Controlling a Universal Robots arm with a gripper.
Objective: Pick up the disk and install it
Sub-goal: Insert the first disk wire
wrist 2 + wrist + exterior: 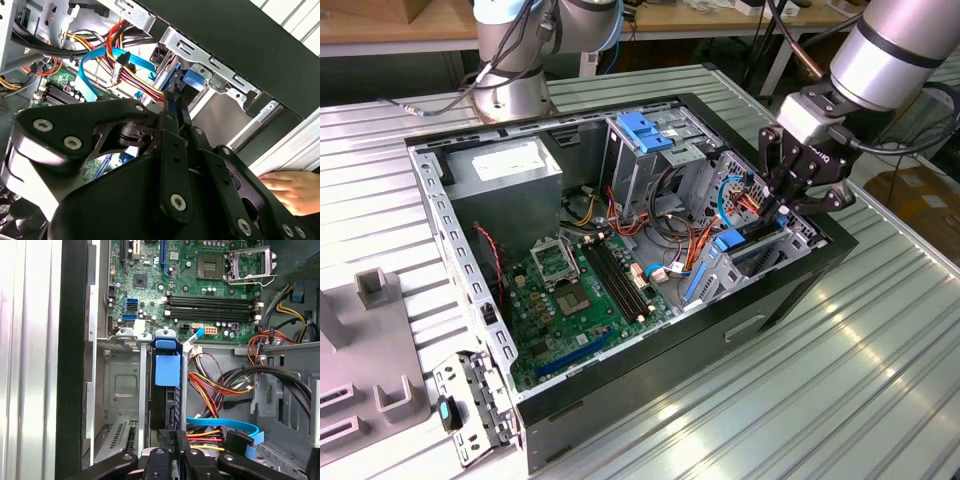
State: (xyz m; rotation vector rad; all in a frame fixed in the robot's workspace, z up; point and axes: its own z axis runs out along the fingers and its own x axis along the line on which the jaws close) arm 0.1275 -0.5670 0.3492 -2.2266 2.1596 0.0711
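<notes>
Disk (170, 402), dark with its blue tab (167, 369) at the far end, stood on edge in the metal drive bay (120, 390) at the front corner of the open computer case (790, 300); in the exterior view it showed as a blue-edged slab (732, 240) sunk into that bay. My gripper (790, 205) hung right over it, and in both wrist views my fingers (172, 437) were drawn in close together, pinched on the disk's near edge. In the second wrist view my fingertips (176, 102) met the blue rail (192, 82) just under the case's black wall. Red, yellow and orange wires (215, 385) and a flat blue cable (225, 425) lay just beside the bay. The green motherboard (570, 300) lay deeper in the case. A person's hand (295, 187) rested on the ribbed table (840, 380) outside the case.
</notes>
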